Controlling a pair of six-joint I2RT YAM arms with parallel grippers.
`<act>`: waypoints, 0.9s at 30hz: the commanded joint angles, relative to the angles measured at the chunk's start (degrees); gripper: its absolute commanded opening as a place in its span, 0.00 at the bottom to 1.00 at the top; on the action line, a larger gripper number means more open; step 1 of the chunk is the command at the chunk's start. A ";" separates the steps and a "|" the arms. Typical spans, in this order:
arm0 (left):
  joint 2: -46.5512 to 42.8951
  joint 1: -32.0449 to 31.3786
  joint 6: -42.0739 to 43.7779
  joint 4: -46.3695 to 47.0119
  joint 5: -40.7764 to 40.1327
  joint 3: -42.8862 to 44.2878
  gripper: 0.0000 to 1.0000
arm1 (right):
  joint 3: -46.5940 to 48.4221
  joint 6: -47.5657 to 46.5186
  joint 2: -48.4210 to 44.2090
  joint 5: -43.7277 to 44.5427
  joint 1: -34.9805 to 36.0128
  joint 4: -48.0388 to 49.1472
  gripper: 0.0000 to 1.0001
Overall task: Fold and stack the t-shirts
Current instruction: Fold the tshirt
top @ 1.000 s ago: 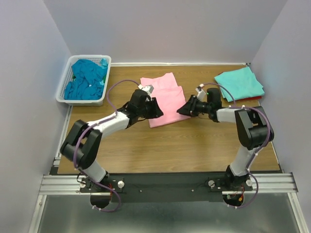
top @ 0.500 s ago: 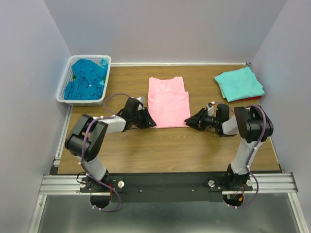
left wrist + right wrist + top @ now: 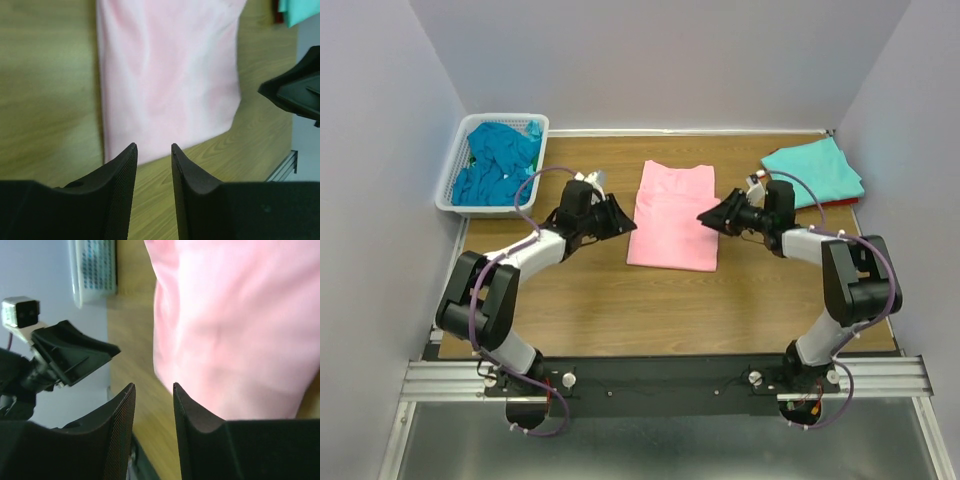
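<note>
A light pink t-shirt point(image 3: 673, 215) lies folded in a flat rectangle at the middle of the table. My left gripper point(image 3: 626, 224) is open and empty just left of it, and my right gripper point(image 3: 704, 215) is open and empty at its right edge. The left wrist view shows the pink t-shirt point(image 3: 165, 75) beyond the left gripper point(image 3: 154, 147). The right wrist view shows the pink t-shirt point(image 3: 235, 315) beyond the right gripper point(image 3: 154, 386). A folded light aqua t-shirt point(image 3: 813, 170) lies at the back right on a red t-shirt point(image 3: 840, 204). Teal-blue t-shirts point(image 3: 498, 165) are piled in the basket.
A white lattice basket point(image 3: 485, 209) stands at the back left against the left wall. Grey walls close the table on three sides. The wooden table point(image 3: 650, 310) has bare surface between the pink t-shirt and the arm bases.
The pink t-shirt still lies in about the same place as a flat rectangle. Both grippers have moved from its near corners to its sides, further from the bases.
</note>
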 commanded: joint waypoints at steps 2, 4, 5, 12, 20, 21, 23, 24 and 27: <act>9.34 -0.52 2.25 3.61 1.59 10.74 0.41 | 9.51 -2.47 8.69 6.01 0.10 0.07 0.43; 13.58 -0.52 2.34 3.96 2.47 16.71 0.41 | 14.08 -2.55 13.60 7.24 -0.17 0.86 0.43; 15.86 -0.52 2.34 4.05 2.56 18.73 0.41 | 15.49 -2.64 15.20 8.04 -0.34 1.04 0.43; 35.38 -0.35 2.25 0.98 1.87 34.47 0.41 | 24.19 -1.50 29.68 7.43 -2.63 2.89 0.43; 35.86 0.36 1.28 -1.32 -0.24 30.55 0.41 | 27.63 -1.76 36.83 3.83 -2.98 2.54 0.43; 34.18 0.36 1.19 -0.62 -0.68 28.79 0.41 | 27.46 -1.94 36.49 3.65 -2.98 2.27 0.43; 29.10 0.44 1.19 1.06 -2.53 24.31 0.41 | 26.93 -2.72 34.21 2.77 -2.80 1.92 0.44; 27.24 0.36 1.37 1.23 -3.40 23.25 0.41 | 26.40 -3.25 33.07 2.68 -2.72 0.62 0.44; 19.42 0.44 2.77 0.89 -7.01 19.73 0.41 | 27.27 -9.39 26.92 4.52 -2.19 -8.51 0.46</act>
